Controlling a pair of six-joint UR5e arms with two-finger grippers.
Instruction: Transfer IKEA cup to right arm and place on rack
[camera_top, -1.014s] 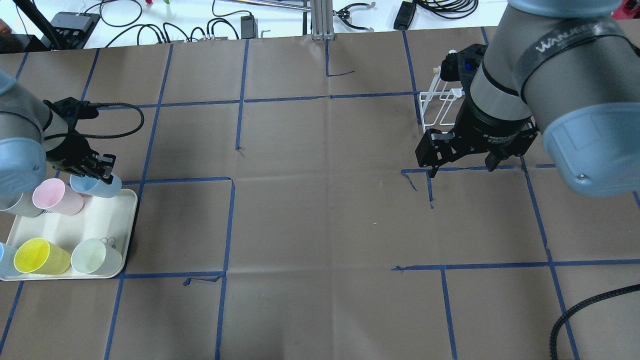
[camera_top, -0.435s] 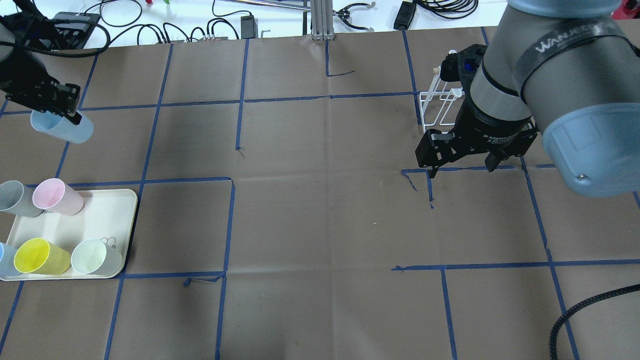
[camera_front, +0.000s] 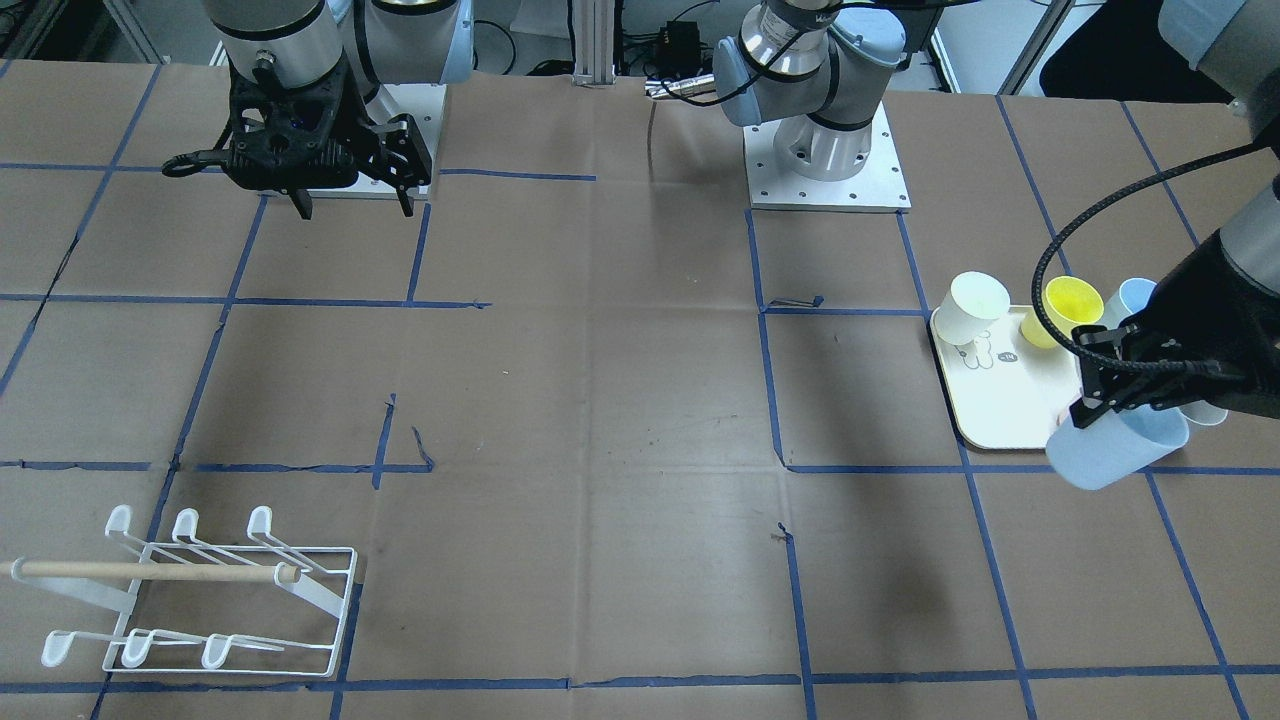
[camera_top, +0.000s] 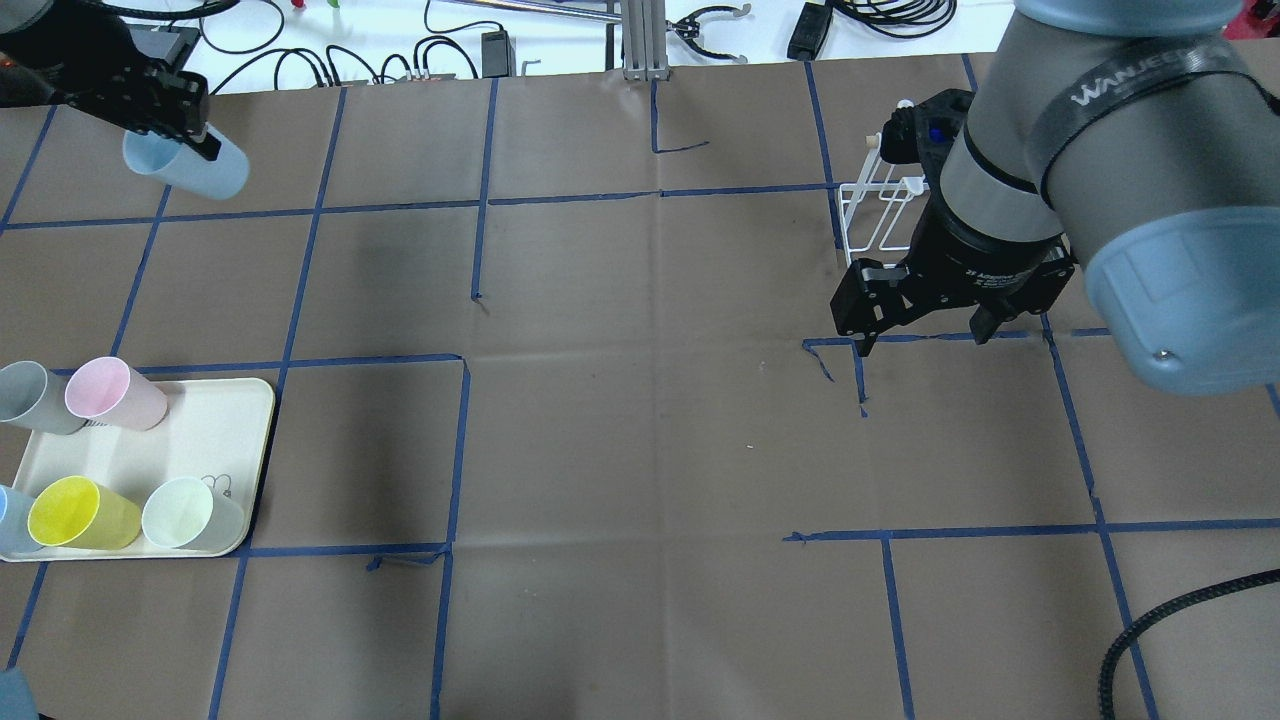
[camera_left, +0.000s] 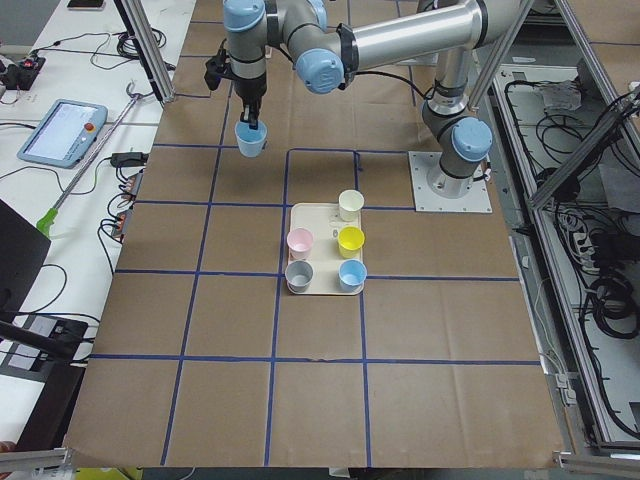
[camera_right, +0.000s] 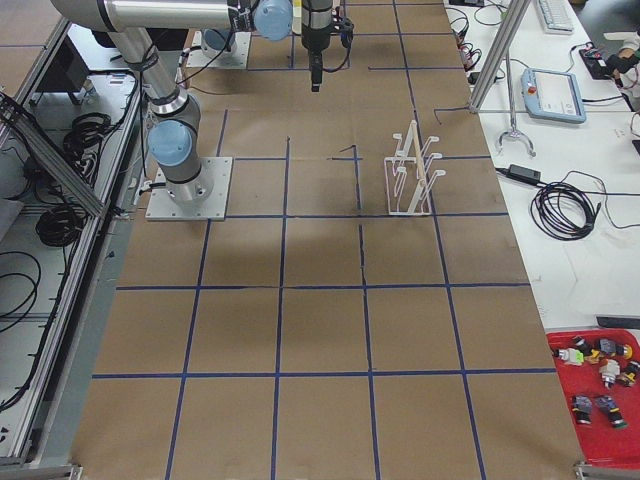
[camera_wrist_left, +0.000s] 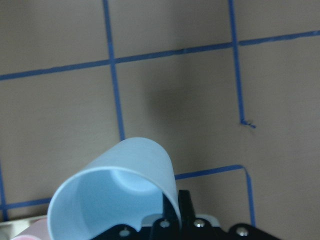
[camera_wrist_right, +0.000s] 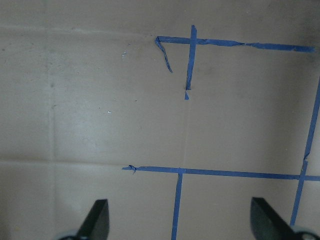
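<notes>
you're in the carry leg ahead of the hand-over. your left gripper (camera_top: 185, 125) is pinching the pale blue cup (camera_top: 192, 168) by its wall at the rim, and the cup hangs tilted in the air, mouth toward the wrist, over the far left of the table. it's well apart from the tray (camera_top: 215, 420), where five other cups sit. your right gripper (camera_top: 922, 338) is spread wide with nothing between its fingers. it points down over the right half of the table, on the robot's side of the rack (camera_front: 230, 590) and not touching it. the two grippers are well apart, so i'd judge the next move is to bring the cup toward the middle and swing the right arm in to meet it. offer the cup's base end, since the rim side is taken by the left fingers. get the right jaws around the body and closed before you let the left go. the thin, smooth wall looks likely to slip or twist in a one-sided pinch, so go gently.
</notes>
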